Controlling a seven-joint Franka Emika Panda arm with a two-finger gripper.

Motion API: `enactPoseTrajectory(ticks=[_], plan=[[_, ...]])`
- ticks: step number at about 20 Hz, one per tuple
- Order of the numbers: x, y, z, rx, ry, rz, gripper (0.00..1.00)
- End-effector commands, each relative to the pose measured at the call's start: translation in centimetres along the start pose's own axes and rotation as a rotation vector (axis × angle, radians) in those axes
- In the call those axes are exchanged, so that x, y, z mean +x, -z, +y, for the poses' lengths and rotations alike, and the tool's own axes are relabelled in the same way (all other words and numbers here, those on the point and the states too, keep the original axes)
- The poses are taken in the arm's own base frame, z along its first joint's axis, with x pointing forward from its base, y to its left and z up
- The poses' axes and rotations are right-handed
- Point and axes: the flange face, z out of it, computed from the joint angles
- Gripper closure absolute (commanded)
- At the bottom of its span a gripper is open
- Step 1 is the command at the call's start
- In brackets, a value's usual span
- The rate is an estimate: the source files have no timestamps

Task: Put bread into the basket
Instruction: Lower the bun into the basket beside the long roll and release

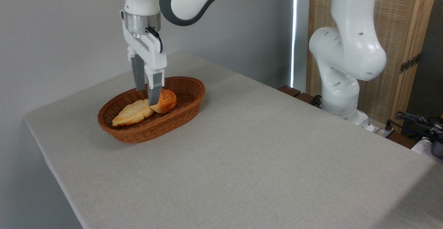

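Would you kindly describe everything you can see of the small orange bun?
The bun is small, round and orange-golden, with a glossy knotted top and a paler underside showing at its lower left. It sits tilted inside the wicker basket, near the far end, touching the paler leaf-shaped loaf. The end effector stands over its left side, one finger crossing in front of it; whether it grips is unclear.

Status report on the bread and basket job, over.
Gripper just above the basket, fingers spread; grip unclear. Bread in the basket, tilted against the pale braided loaf. Nothing in the way.
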Motion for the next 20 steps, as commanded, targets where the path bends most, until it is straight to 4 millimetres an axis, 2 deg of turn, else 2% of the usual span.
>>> enactPoseTrajectory(ticks=[1,2,5,9,16,20], plan=[[-1.9,1.7,-5.5,0.051,0.077,-0.001,0.00],[-2.9,1.9,-7.4,0.073,0.079,-0.014,0.00],[-4.8,2.4,-9.6,0.099,0.003,-0.125,0.00],[-8.0,2.5,-13.8,0.069,0.052,-0.156,0.00],[-8.9,2.0,-14.0,0.006,0.048,-0.182,0.00],[-8.8,2.0,-14.0,-0.005,0.056,-0.165,0.00]])
